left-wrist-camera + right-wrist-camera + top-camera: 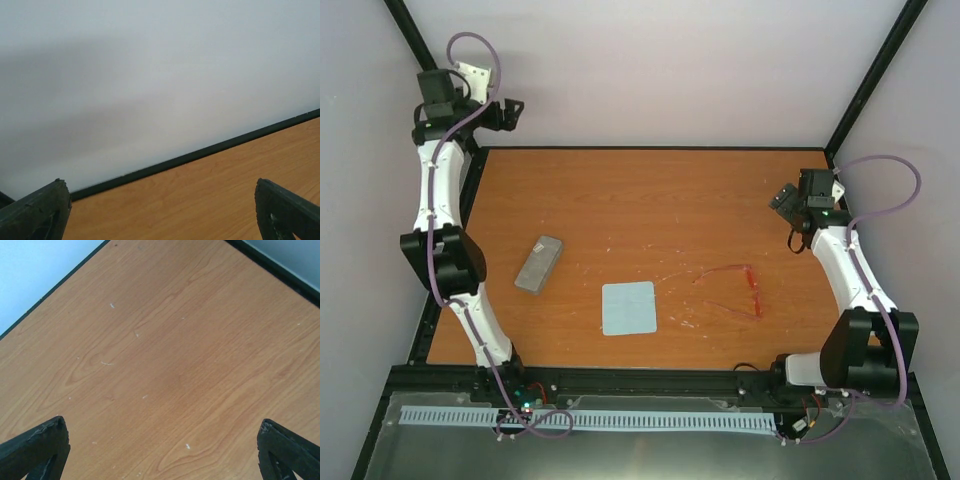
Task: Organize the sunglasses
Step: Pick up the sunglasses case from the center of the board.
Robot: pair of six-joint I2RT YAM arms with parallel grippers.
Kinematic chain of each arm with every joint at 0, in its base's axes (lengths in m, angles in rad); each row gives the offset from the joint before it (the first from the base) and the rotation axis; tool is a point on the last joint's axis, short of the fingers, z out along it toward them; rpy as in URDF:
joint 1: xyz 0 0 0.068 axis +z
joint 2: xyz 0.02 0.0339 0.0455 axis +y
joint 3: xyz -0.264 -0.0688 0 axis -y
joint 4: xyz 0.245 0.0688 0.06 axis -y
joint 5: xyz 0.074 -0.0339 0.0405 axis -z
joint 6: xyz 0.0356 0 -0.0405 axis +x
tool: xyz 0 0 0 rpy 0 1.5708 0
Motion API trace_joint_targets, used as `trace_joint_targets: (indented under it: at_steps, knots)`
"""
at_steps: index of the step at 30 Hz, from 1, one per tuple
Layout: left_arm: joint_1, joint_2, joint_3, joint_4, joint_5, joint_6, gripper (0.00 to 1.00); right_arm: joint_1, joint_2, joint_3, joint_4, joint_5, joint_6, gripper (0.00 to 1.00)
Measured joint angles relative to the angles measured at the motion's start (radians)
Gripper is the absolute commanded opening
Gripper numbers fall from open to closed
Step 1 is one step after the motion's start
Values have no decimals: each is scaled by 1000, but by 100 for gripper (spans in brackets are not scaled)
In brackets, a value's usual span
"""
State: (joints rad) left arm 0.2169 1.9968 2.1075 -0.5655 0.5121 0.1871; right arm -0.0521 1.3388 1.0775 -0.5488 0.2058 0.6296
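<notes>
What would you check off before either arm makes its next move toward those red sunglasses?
1. Sunglasses located: ok. They lie on the table, arms unfolded, right of the blue cloth.
2. Right gripper open and empty: ok.
3. Left gripper open and empty: ok.
4. Way from the right gripper to the sunglasses free: ok, nothing seems to lie between.
5. Sunglasses visible to a wrist camera: not ok. Both show only tabletop and wall.
6. Grey case open to take them: not ok, it looks shut.
</notes>
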Motion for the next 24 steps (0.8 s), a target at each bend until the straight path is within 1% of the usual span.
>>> trace_joint_targets:
  at_steps: [2, 5, 8, 10, 12, 14, 16, 18, 21, 24]
  knots:
    - [0, -26, 15, -9, 18, 39, 95, -1, 22, 7, 10, -25, 0, 100]
    - [-1, -59, 4, -67, 47, 143, 95, -3, 62, 38, 24, -89, -11, 100]
    - [-13, -87, -66, -146, 48, 265, 95, -5, 76, 45, 95, -203, -20, 100]
    - [-20, -95, -130, -220, 34, 342, 93, -5, 87, 49, 160, -309, -19, 100]
    - [-25, -95, -186, -277, 17, 387, 92, 7, 128, 95, 169, -379, -23, 100]
    - [-33, -95, -254, -341, -19, 414, 90, 40, 197, 183, 143, -392, -50, 99]
    - [-45, -97, -311, -389, -67, 420, 90, 105, 264, 280, 101, -378, -89, 98]
    - [-62, -103, -361, -431, -121, 422, 90, 159, 306, 334, 73, -375, -112, 98]
    - [-104, -145, -460, -460, -193, 422, 90, 227, 344, 354, 32, -377, -129, 98]
    - [-141, -196, -540, -491, -249, 422, 91, 252, 374, 354, -9, -380, -137, 98]
